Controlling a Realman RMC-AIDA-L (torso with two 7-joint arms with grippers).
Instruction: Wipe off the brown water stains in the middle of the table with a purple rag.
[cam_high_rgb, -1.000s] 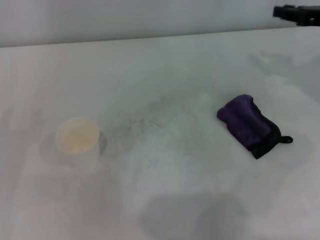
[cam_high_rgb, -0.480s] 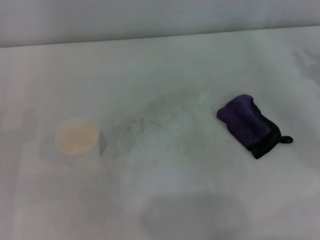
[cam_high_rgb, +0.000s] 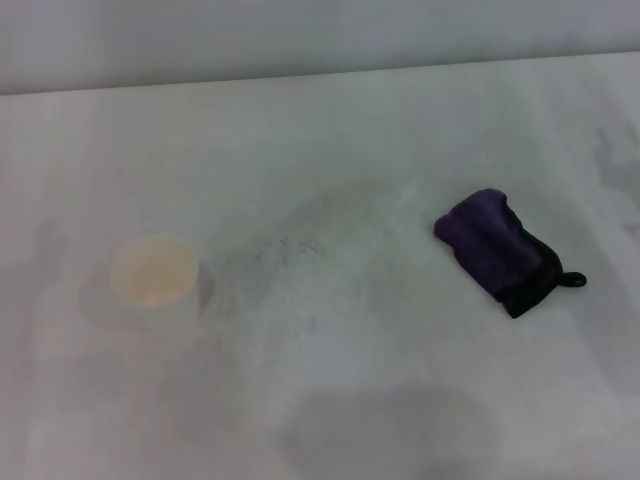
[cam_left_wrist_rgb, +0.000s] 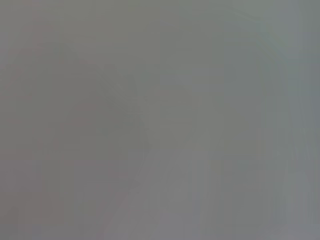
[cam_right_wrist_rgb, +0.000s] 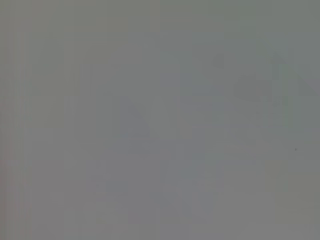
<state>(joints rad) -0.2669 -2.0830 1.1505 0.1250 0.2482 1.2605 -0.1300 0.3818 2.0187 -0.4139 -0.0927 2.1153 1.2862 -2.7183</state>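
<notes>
The purple rag (cam_high_rgb: 495, 250) lies bunched on the right part of the white table (cam_high_rgb: 330, 140), its black edge and small loop toward the near right. No brown puddle shows on the table; only faint grey smudges (cam_high_rgb: 300, 255) mark the middle. Neither gripper is in the head view, and both wrist views show only plain grey.
A white paper cup (cam_high_rgb: 155, 278) with tan-brown liquid inside stands upright at the left. A soft dark shadow (cam_high_rgb: 390, 430) lies on the near middle of the table. The table's far edge meets a grey wall (cam_high_rgb: 300, 35).
A dark piece of the right arm at the far right corner one second ago has left the view. The rag and cup have not moved.
</notes>
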